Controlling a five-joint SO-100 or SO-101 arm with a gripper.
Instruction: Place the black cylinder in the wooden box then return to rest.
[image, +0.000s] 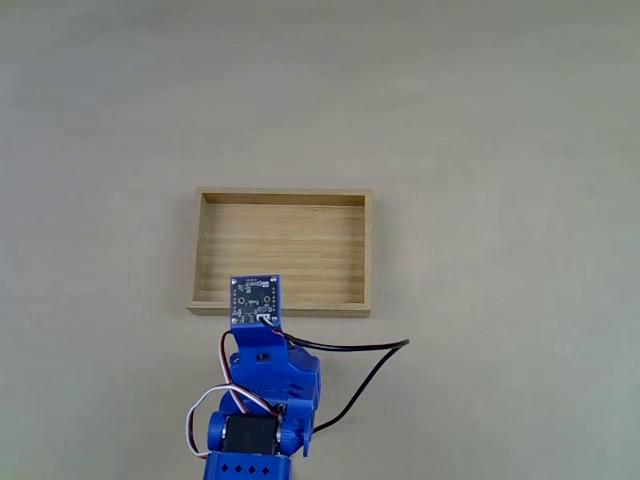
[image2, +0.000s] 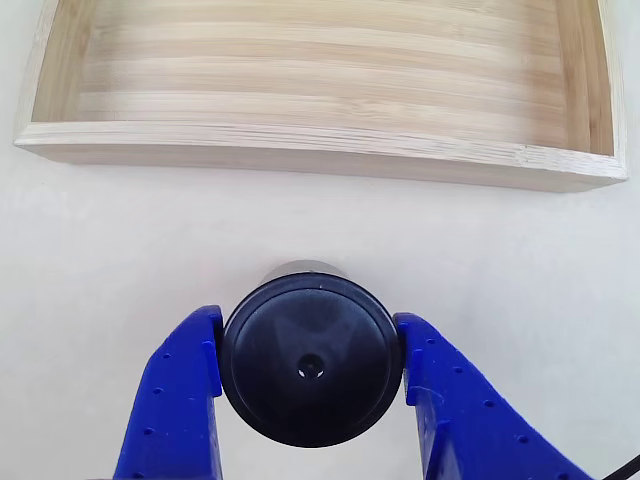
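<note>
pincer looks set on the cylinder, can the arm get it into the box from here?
Probably yes. In the other view the pincer has its blue fingers against both sides of the cylinder, and only bare table lies between it and the box. The low near wall needs a small lift.

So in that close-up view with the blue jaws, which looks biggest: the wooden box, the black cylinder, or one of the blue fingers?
Largest to smallest as they look in the other view:
1. wooden box, spanning nearly the full width.
2. black cylinder, though nearness to the camera enlarges it.
3. one blue finger, cut off by the edge, so its rank against the cylinder is unsure.
</note>
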